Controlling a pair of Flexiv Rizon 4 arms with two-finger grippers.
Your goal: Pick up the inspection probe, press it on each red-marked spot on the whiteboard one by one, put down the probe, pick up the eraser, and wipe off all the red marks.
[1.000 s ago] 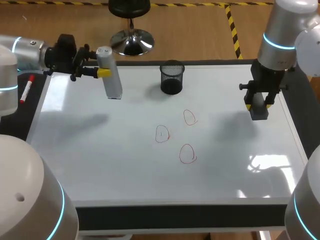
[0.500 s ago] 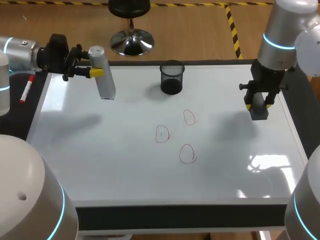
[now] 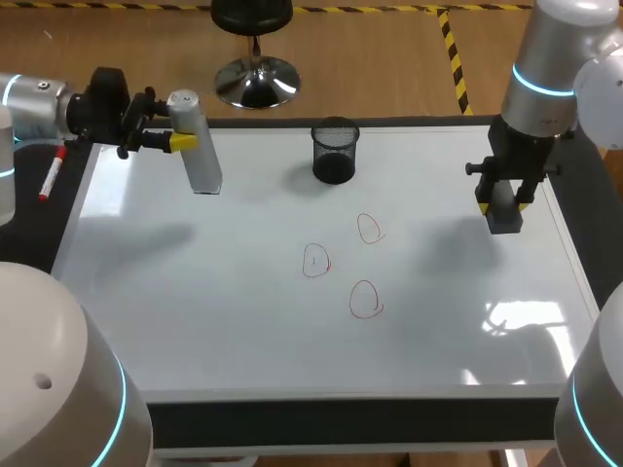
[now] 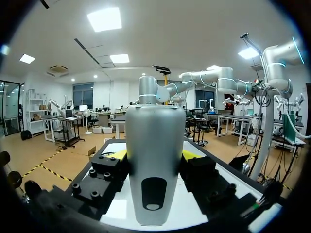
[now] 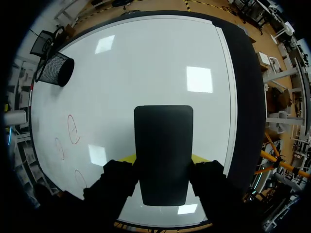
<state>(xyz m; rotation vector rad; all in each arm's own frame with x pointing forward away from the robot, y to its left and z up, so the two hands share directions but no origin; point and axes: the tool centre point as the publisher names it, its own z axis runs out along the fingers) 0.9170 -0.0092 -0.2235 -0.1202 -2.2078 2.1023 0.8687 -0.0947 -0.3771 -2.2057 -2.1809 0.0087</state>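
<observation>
The silver inspection probe (image 3: 195,144) hangs upright over the far left part of the whiteboard (image 3: 243,321), with my left gripper (image 3: 181,142) shut on its upper part from the side. In the left wrist view the probe (image 4: 154,160) fills the gap between the yellow-tipped fingers (image 4: 118,155). My right gripper (image 3: 504,200) is shut on the dark grey eraser (image 3: 504,220) over the board's right side. The eraser (image 5: 164,145) sits between that gripper's fingers (image 5: 127,158). Three red loops (image 3: 370,229), (image 3: 315,261), (image 3: 365,299) mark the board's middle, and the red marks (image 5: 73,128) also show in the right wrist view.
A black mesh cup (image 3: 335,151) stands at the board's far middle, also visible as the cup (image 5: 55,69) in the right wrist view. A red marker pen (image 3: 51,173) lies on the black surface left of the board.
My left arm has carried the probe to the left. The right arm and eraser have stayed put.
</observation>
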